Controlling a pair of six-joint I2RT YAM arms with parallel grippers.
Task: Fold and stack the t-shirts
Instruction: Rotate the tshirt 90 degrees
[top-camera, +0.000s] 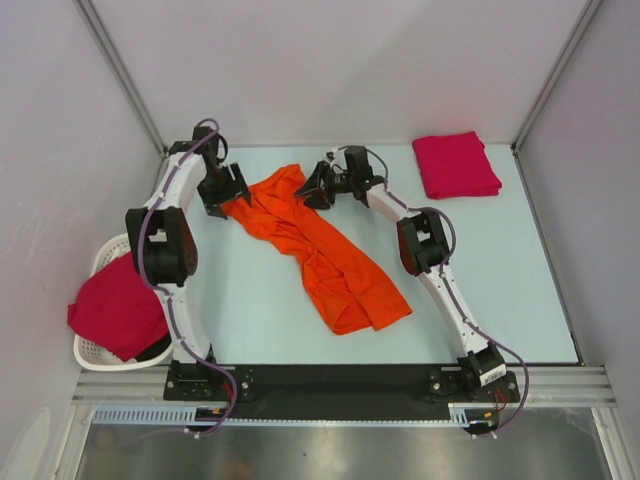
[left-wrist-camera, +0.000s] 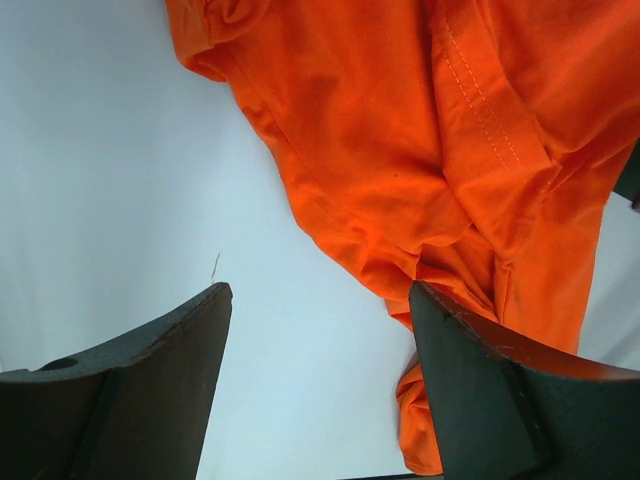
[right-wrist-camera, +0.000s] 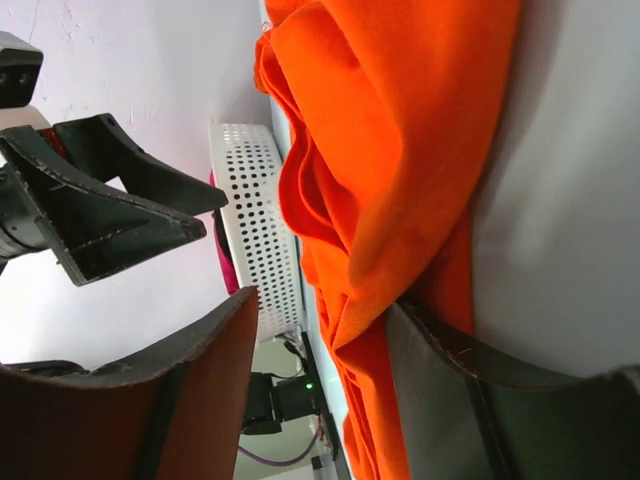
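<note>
While the crumpled bright orange cotton t-shirt (top-camera: 325, 255) lay on the pale desk (top-camera: 500, 290), long axis far-left to near-right, left hand (top-camera: 230, 197) and right hand (top-camera: 312, 190) flanked its far end, fingers spread, unclosed.

White perforated basket (top-camera: 104, 258) beside left edge of pale blue table (top-camera: 500, 290), near corner; plain walls (top-camera: 330, 60) around
</note>
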